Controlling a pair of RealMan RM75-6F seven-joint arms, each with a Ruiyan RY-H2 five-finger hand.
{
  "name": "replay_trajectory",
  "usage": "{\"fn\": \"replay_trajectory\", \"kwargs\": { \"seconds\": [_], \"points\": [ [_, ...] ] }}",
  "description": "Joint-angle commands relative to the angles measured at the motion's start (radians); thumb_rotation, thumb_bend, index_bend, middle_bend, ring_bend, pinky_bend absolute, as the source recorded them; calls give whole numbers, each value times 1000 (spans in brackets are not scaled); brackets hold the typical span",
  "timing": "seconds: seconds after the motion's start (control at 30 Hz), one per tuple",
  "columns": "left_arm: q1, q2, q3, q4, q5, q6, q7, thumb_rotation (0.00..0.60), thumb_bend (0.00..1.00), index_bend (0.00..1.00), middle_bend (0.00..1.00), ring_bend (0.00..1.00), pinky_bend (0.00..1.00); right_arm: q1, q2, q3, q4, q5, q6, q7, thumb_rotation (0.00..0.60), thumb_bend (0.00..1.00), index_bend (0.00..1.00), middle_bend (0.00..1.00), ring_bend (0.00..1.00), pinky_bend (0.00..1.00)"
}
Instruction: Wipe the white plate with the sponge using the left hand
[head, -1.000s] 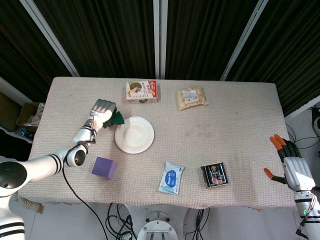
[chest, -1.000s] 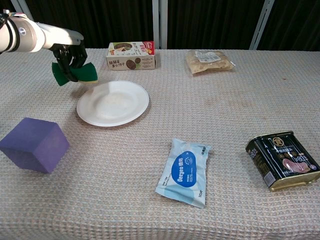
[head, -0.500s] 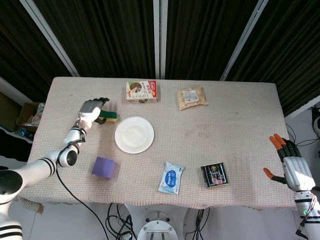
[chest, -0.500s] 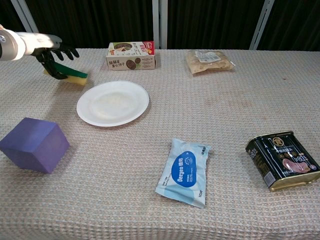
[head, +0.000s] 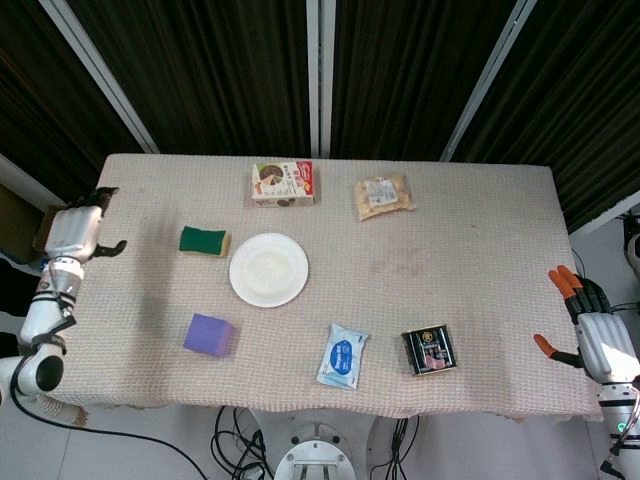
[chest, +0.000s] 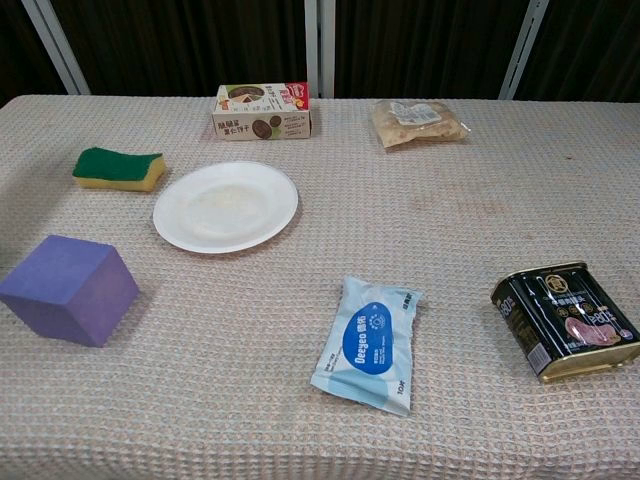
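Sponge (head: 204, 241) flat on tabletop (head: 480, 240), green side up, just beside white plate (head: 268, 269) on its left-edge side; long axis approx parallel to far edge. Left robot hand (head: 77, 231) off left edge, empty, fingers apart, much nearer than right robot hand (head: 597, 342), also empty, spread.

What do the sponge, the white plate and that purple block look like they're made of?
The sponge looks like soft yellow foam with a rough green scouring layer on top. The white plate is smooth and faintly glossy; ceramic or plastic, I cannot tell which. The purple block has a matte, even surface with crisp edges, probably foam or painted wood.
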Motion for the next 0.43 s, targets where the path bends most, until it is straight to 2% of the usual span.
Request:
{"fn": "replay_trajectory", "kwargs": {
  "seconds": [0.03, 0.17, 0.3, 0.43],
  "points": [
    [180, 49, 48, -45, 140, 219, -94, 600, 225, 132, 100, 120, 165, 3, 10, 2, 4, -8, 3, 10, 600, 146, 0, 41, 0, 0],
    [296, 45, 75, -69, 236, 381, -150, 600, 214, 143, 103, 120, 165, 7, 14, 3, -6, -19, 8, 8, 600, 146, 0, 41, 0, 0],
    [392, 35, 106, -110, 311, 503, -133, 600, 212, 144, 108, 120, 164, 8, 5, -4, -18, -31, 6, -2, 600, 146, 0, 41, 0, 0],
    [453, 30, 132, -175, 362, 560, -103, 600, 206, 145, 109, 120, 164, 7, -3, -7, -21, -36, 11, -8, 600, 146, 0, 41, 0, 0]
  ]
}}
